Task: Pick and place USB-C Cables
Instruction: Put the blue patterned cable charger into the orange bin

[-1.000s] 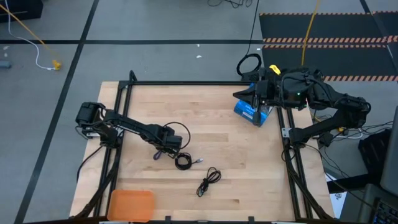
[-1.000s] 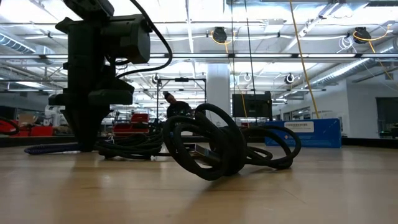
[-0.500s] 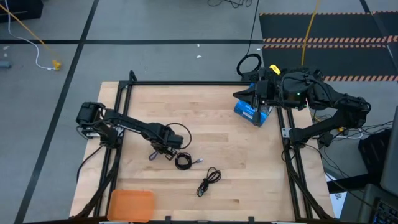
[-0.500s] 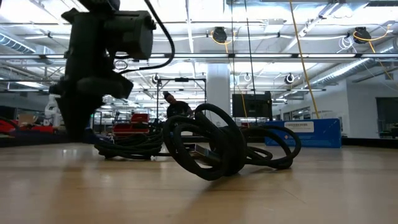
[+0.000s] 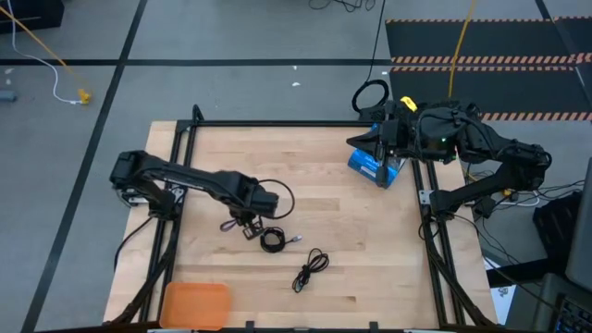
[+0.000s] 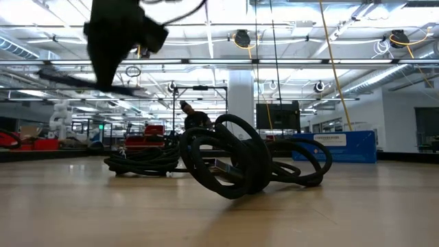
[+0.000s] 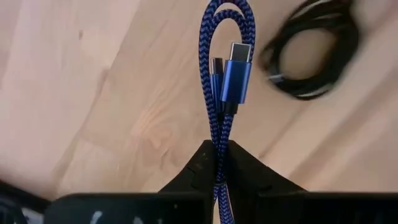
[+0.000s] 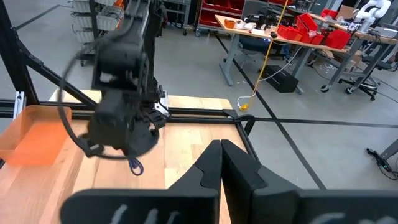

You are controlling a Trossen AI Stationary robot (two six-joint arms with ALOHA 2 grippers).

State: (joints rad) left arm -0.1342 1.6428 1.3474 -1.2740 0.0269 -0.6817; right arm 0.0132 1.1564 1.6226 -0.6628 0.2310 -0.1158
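Left end effector is clenched on the purplish-blue cable, lifted clear of the worktop; in the low view nothing of it touches the wood. In the left wrist view the braided cable is pinched partway along its doubled length between the 2 fingers, both plug ends and the loop reaching straight out past the tips, so its long axis runs in line with the fingers. In the high view a short purple tail is seen just beside the end effector, on the side toward the left arm's base.

2 black cables are left on the worktop: the tight round coil just beside the left end effector, and the loose bundle farther toward the front edge. Both lie much nearer the left arm than the right.

An orange tray sits at the front-left corner of the worktop and is judged the likely drop spot. It lies toward the front and to the left arm's own side of the held cable, well apart, nothing between. The carry is judged a left-arm job; swinging of the dangling ends could be a risk.

Right end effector is parked at the far right edge by the blue box, fingers pressed together, nothing held.
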